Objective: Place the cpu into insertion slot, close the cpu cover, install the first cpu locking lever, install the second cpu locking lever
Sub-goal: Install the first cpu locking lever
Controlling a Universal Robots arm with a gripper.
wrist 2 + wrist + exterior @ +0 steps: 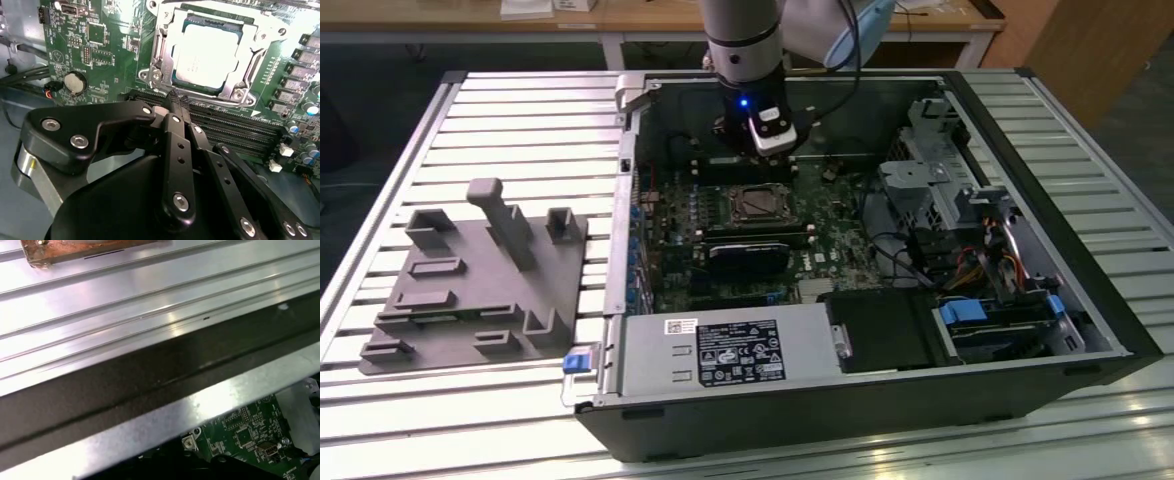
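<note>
The cpu sits flat in the insertion slot, its pale silvery top catching the light in the second wrist view. The cpu cover lies down around it, the grey metal frame ringing the chip, which shows through the big window. Whether the locking levers along the frame's edges are latched cannot be made out.

Just short of the socket comes the gripper, its black fingers drawn right together at the tips with nothing between them. The tips hang over the long black memory slots, close to the cover's near edge; contact with anything cannot be judged. All around spreads the green motherboard, with a round coin cell off to one side.

Out to the exterior view, and the arm drops straight down into the open computer case, its wrist above the board just beyond the socket. A silver power supply with a label fills the case's near corner. The case rests on a slatted table, and well off toward the exterior view's left stands a grey fixture with upright posts and pockets. In the first wrist view, the table's shiny slats run past the case's dark wall, and a corner of green board peeks in.
</note>
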